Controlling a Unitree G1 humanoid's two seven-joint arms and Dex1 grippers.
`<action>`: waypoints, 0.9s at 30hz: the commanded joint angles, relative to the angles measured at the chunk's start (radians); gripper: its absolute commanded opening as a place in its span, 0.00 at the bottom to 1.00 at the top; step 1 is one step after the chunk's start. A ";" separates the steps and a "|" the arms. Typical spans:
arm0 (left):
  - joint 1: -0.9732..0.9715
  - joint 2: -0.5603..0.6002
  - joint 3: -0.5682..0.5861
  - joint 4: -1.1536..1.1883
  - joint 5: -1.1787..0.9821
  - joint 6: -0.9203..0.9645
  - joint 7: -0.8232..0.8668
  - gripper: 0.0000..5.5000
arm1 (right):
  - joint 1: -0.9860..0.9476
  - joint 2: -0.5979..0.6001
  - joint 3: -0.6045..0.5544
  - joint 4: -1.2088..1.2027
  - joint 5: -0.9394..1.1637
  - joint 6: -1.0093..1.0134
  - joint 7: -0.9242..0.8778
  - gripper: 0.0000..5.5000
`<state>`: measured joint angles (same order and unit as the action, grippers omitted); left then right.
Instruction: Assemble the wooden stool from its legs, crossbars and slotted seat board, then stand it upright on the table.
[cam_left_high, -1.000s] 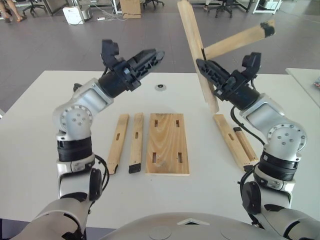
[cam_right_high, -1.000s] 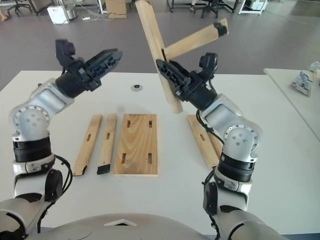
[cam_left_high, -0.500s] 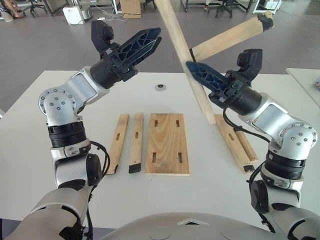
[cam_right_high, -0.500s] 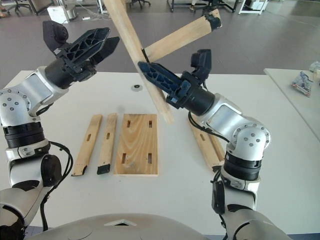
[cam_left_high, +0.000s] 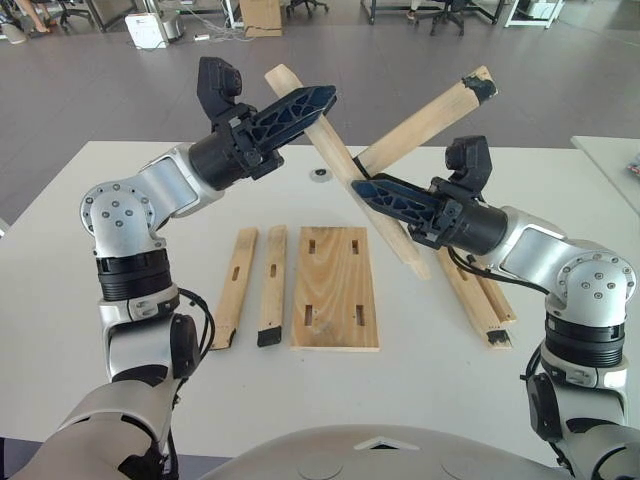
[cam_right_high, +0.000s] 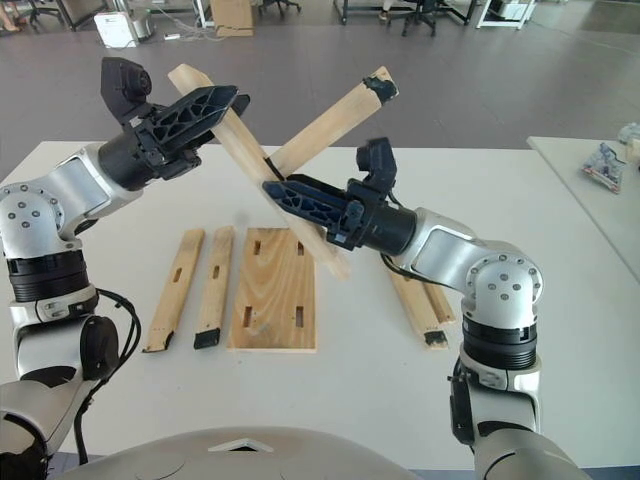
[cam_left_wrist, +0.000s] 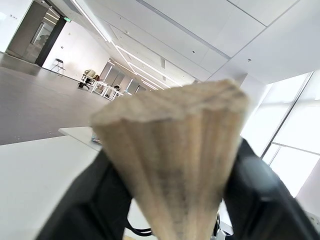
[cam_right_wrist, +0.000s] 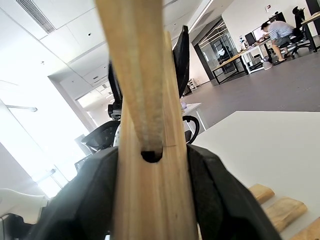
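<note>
Your left gripper (cam_left_high: 318, 102) is up over the table, fingers closed on the top end of the leg (cam_left_high: 338, 155). In the left wrist view you can see the leg's end grain wedged between both black fingers.

Below that arm, two loose slotted legs (cam_left_high: 237, 282) lie flat side by side on the table; the right one of the pair (cam_left_high: 272, 280) has a dark foot at its near end. Just to their right the seat board (cam_left_high: 335, 287) lies flat, its four slots facing up.

Above the board, the held leg slopes down from upper left to lower right, clear of the table along most of its length; you cannot tell whether its low end touches.

Your right gripper (cam_left_high: 365, 190) is clamped across this leg near its middle, one finger on each face. The crossbar (cam_left_high: 425, 122) is seated in the leg's slot there and points up and to the right.

At far right, two more pieces (cam_left_high: 470, 295) lie flat, touching each other.
</note>
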<state>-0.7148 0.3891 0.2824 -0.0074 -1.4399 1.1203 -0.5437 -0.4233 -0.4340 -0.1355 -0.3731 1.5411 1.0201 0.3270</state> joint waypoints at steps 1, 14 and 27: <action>0.016 0.015 -0.007 -0.016 0.019 -0.004 -0.009 0.38 | -0.007 -0.034 0.006 -0.001 0.001 0.003 0.017 0.38; -0.027 0.101 0.016 0.228 0.300 -0.187 -0.086 0.38 | 0.113 -0.091 0.061 0.086 -0.259 -0.031 0.133 0.61; 0.167 0.395 -0.109 -0.040 0.619 -0.471 -0.632 0.38 | 0.110 -0.195 -0.119 0.282 -0.518 -0.167 0.262 0.98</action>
<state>-0.5760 0.7872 0.1468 -0.0054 -0.7964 0.6669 -1.1533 -0.2800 -0.6152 -0.2388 -0.1033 1.0450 0.8596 0.5769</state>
